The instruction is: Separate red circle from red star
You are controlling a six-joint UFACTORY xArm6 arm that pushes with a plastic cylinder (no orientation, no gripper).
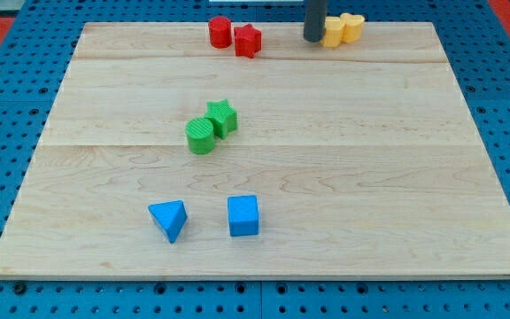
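The red circle (220,32) stands near the board's top edge, left of centre. The red star (248,40) sits right beside it on its right, touching or nearly so. My tip (313,38) is the lower end of a dark rod coming down from the view's top. It rests on the board to the right of the red star, about a block's width or more away, and right against the left side of a yellow block (334,32).
A second yellow block (353,27) touches the first on its right. A green star (222,117) and green circle (200,136) sit together mid-board. A blue triangle (169,219) and blue cube (243,215) lie near the bottom. The wooden board (397,177) lies on a blue pegboard.
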